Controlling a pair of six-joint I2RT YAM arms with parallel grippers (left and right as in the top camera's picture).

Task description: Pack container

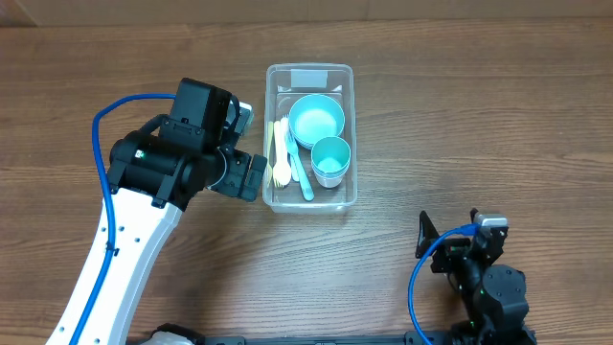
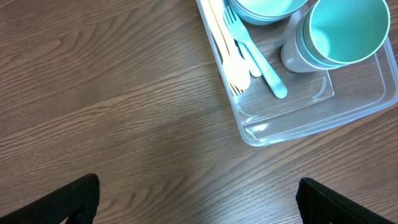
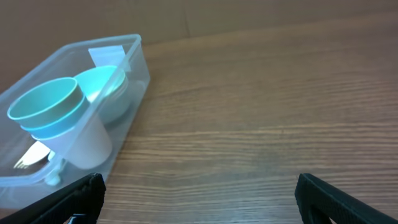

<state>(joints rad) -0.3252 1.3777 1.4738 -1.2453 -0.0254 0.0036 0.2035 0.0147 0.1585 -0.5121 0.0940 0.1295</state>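
Note:
The clear plastic container [image 1: 348,134] stands at the table's middle back, its white label at the far short end. Inside lie a blue bowl [image 1: 317,117], stacked blue cups [image 1: 330,159], and cream and blue cutlery [image 1: 287,158]. My left gripper [image 1: 251,177] is open and empty, just left of the container's near left corner. The container's corner [image 2: 261,130], cups [image 2: 339,34] and cutlery [image 2: 239,53] show in the left wrist view. My right gripper [image 3: 196,199] is open and empty at the front right, far from the container [image 3: 134,62].
The left arm [image 1: 144,211] stretches from the front left towards the container. The right arm [image 1: 484,278] sits folded at the front right edge. Bare wooden tabletop [image 1: 479,125] lies to the right of the container.

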